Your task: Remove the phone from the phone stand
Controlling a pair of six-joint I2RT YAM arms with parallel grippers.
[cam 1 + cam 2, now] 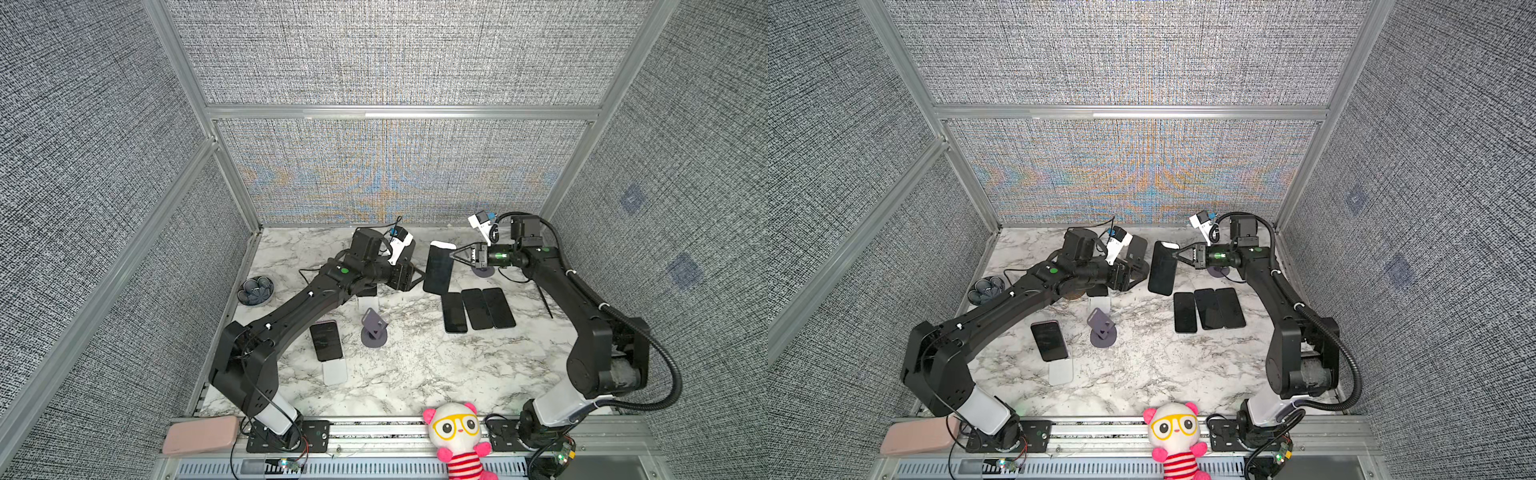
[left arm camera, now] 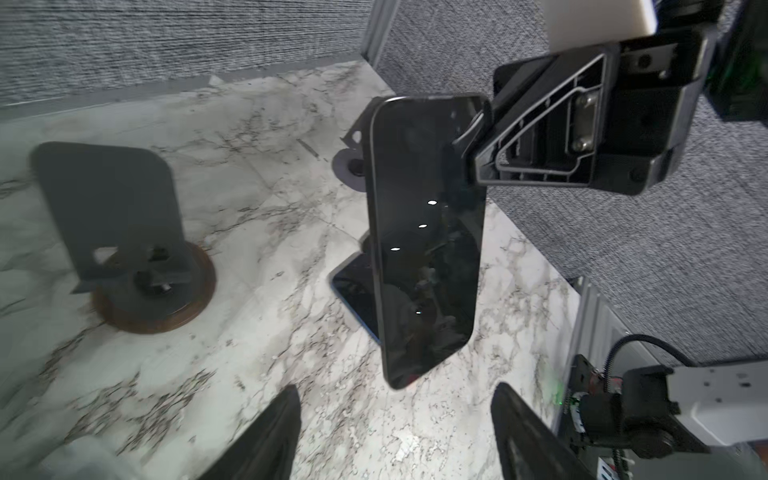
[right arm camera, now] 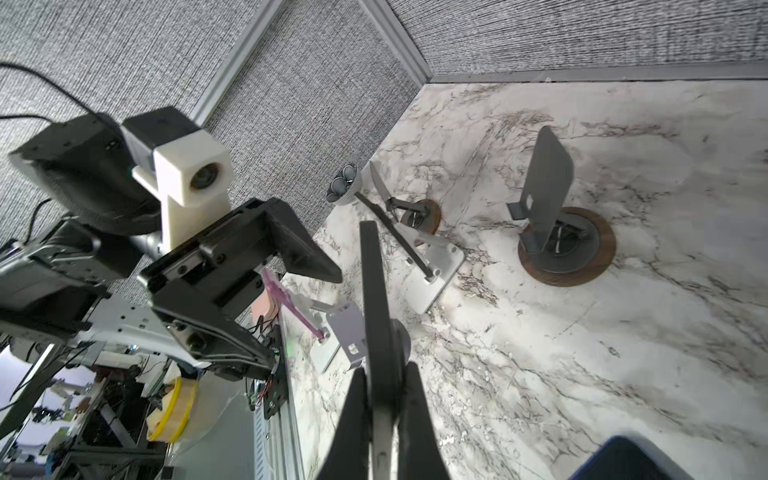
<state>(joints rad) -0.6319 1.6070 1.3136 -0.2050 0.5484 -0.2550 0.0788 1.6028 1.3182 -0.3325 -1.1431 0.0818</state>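
Observation:
A black phone (image 1: pixel 437 269) (image 1: pixel 1161 270) hangs in the air over the back of the table, screen dark, with my right gripper (image 1: pixel 454 254) (image 1: pixel 1178 253) shut on its upper edge. In the right wrist view the phone (image 3: pixel 376 291) shows edge-on between the closed fingers of that gripper (image 3: pixel 384 386). A grey-purple phone stand (image 1: pixel 483 272) (image 2: pixel 348 166) sits on the table under the right gripper, apart from the phone. My left gripper (image 1: pixel 415 277) (image 2: pixel 395 399) is open just left of the phone (image 2: pixel 424 249), touching nothing.
Three dark phones (image 1: pixel 478 309) lie flat side by side. A purple stand (image 1: pixel 374 328), a white stand holding a phone (image 1: pixel 327 341), a black stand on a wood-rimmed base (image 2: pixel 112 216) and a grey bowl (image 1: pixel 255 291) stand around. A plush toy (image 1: pixel 457 436) sits at the front rail.

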